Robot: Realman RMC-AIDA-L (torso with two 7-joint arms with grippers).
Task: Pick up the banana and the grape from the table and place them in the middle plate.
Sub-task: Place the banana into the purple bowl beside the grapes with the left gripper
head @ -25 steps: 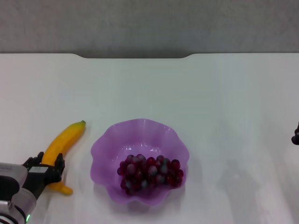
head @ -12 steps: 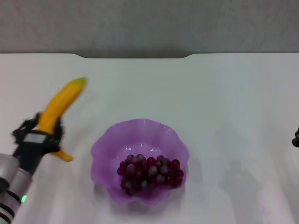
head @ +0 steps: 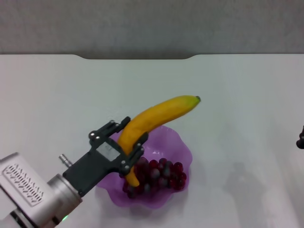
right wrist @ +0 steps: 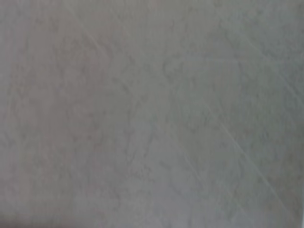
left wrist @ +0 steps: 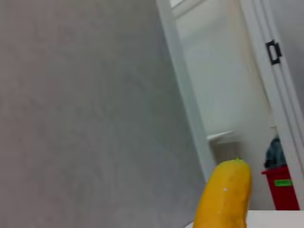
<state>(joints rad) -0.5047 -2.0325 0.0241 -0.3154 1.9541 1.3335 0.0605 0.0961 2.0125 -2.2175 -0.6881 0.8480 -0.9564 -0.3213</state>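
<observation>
I saw my left gripper (head: 127,148) clamped on one banana (head: 159,115) above one middle plate (head: 180,145) holding one grape (head: 156,175) bunch; right gripper (head: 300,137) jaws unreadable.

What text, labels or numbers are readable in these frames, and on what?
None can be read.
Left gripper, shut on the banana over the middle plate: a small pale patch on its body, too blurred to read.
Red bin in the left wrist view: a green label, too small to read.
Banana, grape, table: no markings.
</observation>
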